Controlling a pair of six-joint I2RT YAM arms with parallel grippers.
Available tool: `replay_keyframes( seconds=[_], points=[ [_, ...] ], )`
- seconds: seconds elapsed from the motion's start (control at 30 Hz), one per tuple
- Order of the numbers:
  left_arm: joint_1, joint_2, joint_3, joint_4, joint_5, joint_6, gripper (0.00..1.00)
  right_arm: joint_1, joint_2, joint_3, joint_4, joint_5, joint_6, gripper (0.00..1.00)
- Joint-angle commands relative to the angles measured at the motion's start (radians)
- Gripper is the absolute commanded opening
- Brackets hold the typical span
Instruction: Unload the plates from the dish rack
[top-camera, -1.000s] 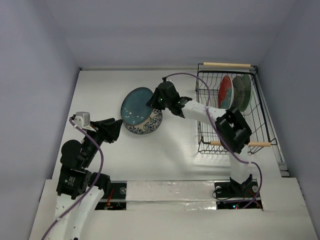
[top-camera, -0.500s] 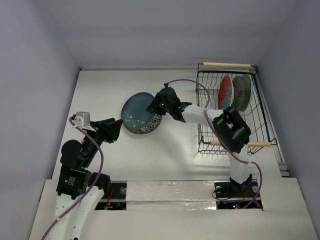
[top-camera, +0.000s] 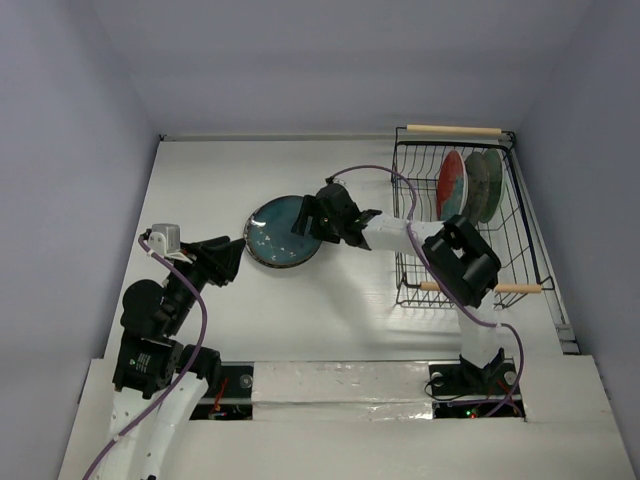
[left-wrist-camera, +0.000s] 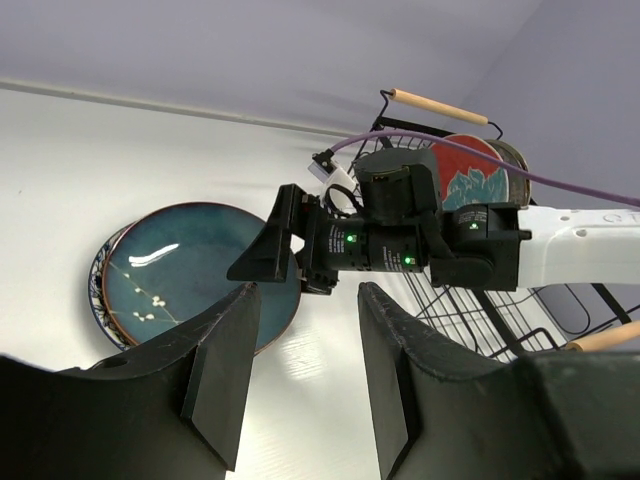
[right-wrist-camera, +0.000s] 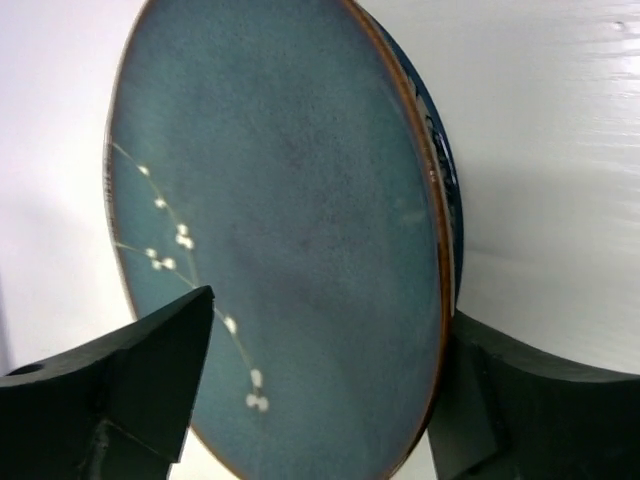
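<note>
You've just let go: right gripper (top-camera: 313, 216) jaws now wide, dark teal plate (top-camera: 280, 232) dropped flat onto floral plate (left-wrist-camera: 100, 290). Left gripper (top-camera: 225, 258) half-open, empty. Three plates (top-camera: 468, 185) still in dish rack (top-camera: 452, 129).

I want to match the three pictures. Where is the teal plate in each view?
Top external: the teal plate lies left of centre, beside the right gripper.
Left wrist: the teal plate is at centre left, beyond the left gripper.
Right wrist: the teal plate fills most of the picture.
Shared landmark: the right gripper, at the plate's rim in every view.
</note>
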Motion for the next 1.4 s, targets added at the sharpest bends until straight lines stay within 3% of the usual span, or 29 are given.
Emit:
replay_keyframes(
  seconds=[0.0, 0.13, 0.33, 0.7, 0.8, 0.9, 0.93, 1.0, 1.03, 1.1, 1.23, 1.37],
  points=[
    [0.003, -0.003, 0.007, 0.041, 0.012, 0.000, 0.41, 0.028, -0.036, 0.101, -0.098, 0.113, -0.106, 0.87],
    [0.003, -0.008, 0.007, 0.041, 0.010, 0.000, 0.41, 0.047, 0.016, 0.190, -0.275, 0.178, -0.196, 0.90],
    [0.013, -0.006, 0.007, 0.042, 0.013, 0.000, 0.41, 0.070, 0.027, 0.232, -0.385, 0.281, -0.248, 0.94],
    [0.013, -0.008, 0.007, 0.042, 0.012, 0.000, 0.41, 0.088, -0.036, 0.243, -0.444, 0.349, -0.295, 0.98],
    [0.013, -0.005, 0.007, 0.042, 0.013, 0.000, 0.41, 0.088, -0.166, 0.175, -0.390, 0.363, -0.307, 0.89],
    [0.013, -0.005, 0.007, 0.042, 0.012, 0.000, 0.41, 0.088, -0.329, 0.121, -0.341, 0.384, -0.347, 0.70],
    [0.013, -0.005, 0.007, 0.042, 0.013, 0.000, 0.41, 0.088, -0.366, 0.114, -0.344, 0.440, -0.369, 0.43],
    [0.013, -0.005, 0.007, 0.042, 0.013, 0.002, 0.41, 0.088, -0.468, 0.109, -0.370, 0.516, -0.388, 0.22],
    [0.013, -0.008, 0.007, 0.042, 0.015, 0.000, 0.41, 0.056, -0.499, 0.111, -0.411, 0.583, -0.402, 0.06],
    [0.013, -0.009, 0.007, 0.042, 0.016, 0.002, 0.37, 0.009, -0.560, 0.101, -0.447, 0.636, -0.407, 0.00],
    [0.013, -0.020, 0.009, 0.039, 0.009, 0.000, 0.24, -0.185, -0.738, 0.017, -0.471, 0.642, -0.417, 0.00],
    [0.013, -0.034, 0.012, 0.035, -0.005, 0.002, 0.14, -0.329, -0.795, -0.026, -0.517, 0.746, -0.434, 0.00]
  ],
)
